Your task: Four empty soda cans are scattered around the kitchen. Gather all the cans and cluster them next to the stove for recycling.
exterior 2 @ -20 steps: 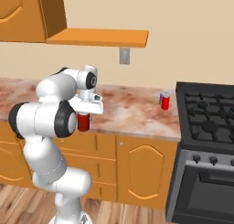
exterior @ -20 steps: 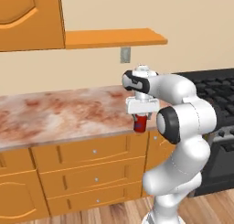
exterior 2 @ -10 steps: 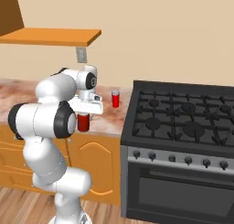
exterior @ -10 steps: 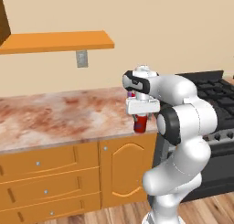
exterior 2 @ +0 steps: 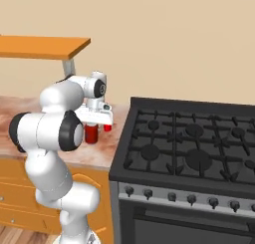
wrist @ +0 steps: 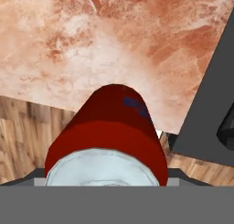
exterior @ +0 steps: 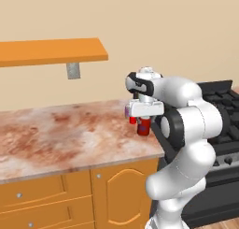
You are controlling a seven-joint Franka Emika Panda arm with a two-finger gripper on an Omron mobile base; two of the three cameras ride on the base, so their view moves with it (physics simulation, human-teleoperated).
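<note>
Left base view: the white arm rises at lower right and bends over the right end of the desk (exterior: 70, 139). The jaws (exterior: 144, 124) point down and grip a red soda can (exterior: 144, 125), held upright above the desk's front right corner, just beside the stove (exterior: 219, 116). A second red can (exterior: 133, 120) and a purple can (exterior: 127, 111) peek out behind the hand, near the desk's right edge; both are partly hidden. An orange shelf (exterior: 51, 51) hangs on the wall above the desk.

Right base view: the jaws (exterior 2: 91, 132) hold the red soda can (exterior 2: 91, 133) over the desk (exterior 2: 97, 156), near its front edge and close to the stove (exterior 2: 194, 148). The second red can (exterior 2: 107, 128) stands further back, just beside the stove's left edge. The purple can cannot be made out here. The shelf (exterior 2: 42, 46) sits at upper left.

Hand view: the red soda can (wrist: 112, 127) sits between the jaws, silvery top toward the camera. Beyond it lies the desk's (wrist: 91, 49) marbled top, its front edge, and plank floor (wrist: 27, 127). The stove's dark side (wrist: 208, 118) runs along the right.
</note>
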